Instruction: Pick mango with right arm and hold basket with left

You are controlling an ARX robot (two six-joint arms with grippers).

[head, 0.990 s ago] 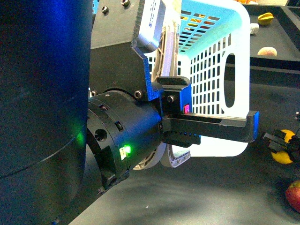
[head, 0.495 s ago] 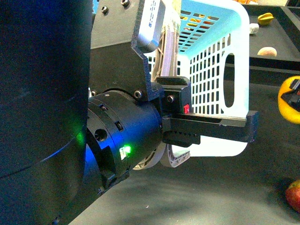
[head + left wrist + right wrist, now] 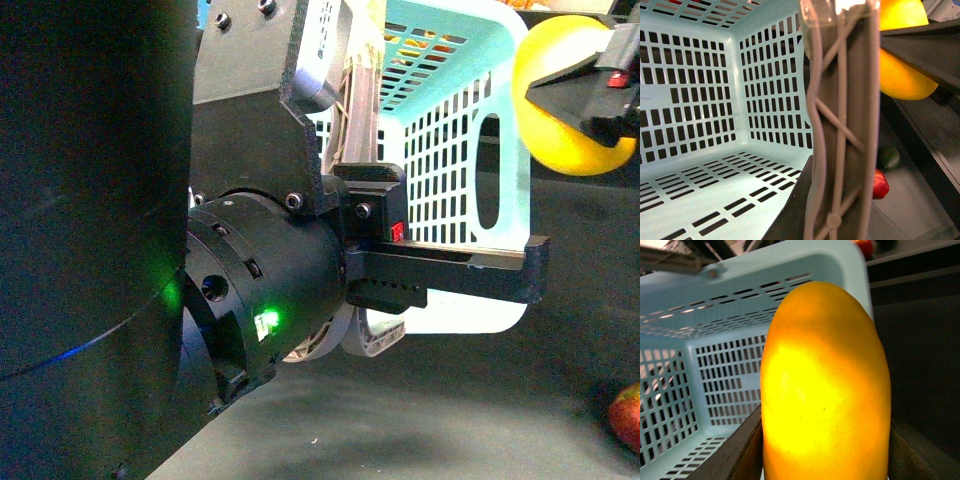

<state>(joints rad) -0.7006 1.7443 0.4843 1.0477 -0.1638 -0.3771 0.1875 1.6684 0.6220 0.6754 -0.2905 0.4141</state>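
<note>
Dark bench [image 3: 480, 400], basket [image 3: 440, 150] centre, mango [image 3: 555, 140] at right.
Right gripper [image 3: 825, 455] clamps mango; left gripper [image 3: 450, 265] closed on basket handle [image 3: 840, 125].

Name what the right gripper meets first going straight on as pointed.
Probably the basket: the right gripper, shut on the mango, points at its rim, so the mango would touch there first. Depth is unclear.

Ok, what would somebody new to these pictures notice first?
The bright yellow mango, clamped in the right hand, sits high at the right of the front view, near the basket's rim. Next come the turquoise basket beside it and the dark left arm filling the left half, with the left hand closed on the grey handle.
</note>
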